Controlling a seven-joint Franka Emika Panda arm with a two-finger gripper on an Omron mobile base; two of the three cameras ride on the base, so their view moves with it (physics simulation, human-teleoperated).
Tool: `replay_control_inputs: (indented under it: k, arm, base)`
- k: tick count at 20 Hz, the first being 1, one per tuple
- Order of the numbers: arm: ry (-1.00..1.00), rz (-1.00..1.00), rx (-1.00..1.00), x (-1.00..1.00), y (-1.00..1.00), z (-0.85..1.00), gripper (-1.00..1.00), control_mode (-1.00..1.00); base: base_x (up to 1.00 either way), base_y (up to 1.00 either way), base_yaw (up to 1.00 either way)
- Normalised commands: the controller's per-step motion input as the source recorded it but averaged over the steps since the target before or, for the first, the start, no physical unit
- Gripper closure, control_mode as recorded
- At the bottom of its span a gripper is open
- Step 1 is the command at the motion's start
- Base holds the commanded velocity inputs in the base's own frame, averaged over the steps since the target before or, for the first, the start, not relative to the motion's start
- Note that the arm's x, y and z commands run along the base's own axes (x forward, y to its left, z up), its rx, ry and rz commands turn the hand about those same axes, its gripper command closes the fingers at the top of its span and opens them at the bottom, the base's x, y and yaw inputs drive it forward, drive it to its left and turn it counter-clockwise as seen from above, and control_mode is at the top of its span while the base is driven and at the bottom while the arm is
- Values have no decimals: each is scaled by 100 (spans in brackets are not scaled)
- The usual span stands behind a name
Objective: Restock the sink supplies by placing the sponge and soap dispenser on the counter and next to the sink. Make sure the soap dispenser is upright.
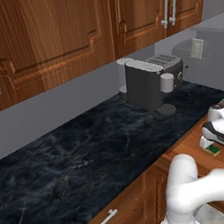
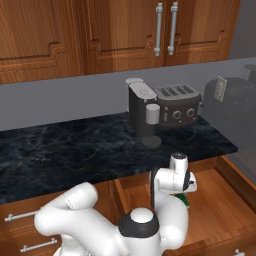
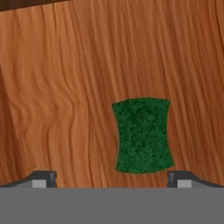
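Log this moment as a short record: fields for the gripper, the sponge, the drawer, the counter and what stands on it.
gripper: open, pointing down into the drawer, holding nothing
sponge: green, lying flat on the drawer floor, ahead of the fingertips, nearer one of them
drawer: pulled open below the counter, wooden floor
counter: black marble top
on the counter: coffee machine with a toaster beside it, both near the wall
soap dispenser: not identifiable
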Motion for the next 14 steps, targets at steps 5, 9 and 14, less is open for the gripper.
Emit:
replay_control_inputs:
  k: [5,9,14]
  arm:
    - [0,0,0,20,-14,-29,-100,-100]
    - [0,0,0,12,-33,-23,-100,-100]
    - [0,0,0,7,-27,-21,-100,-100]
  base:
    - [0,0,0]
    - [0,0,0]
    - [0,0,0]
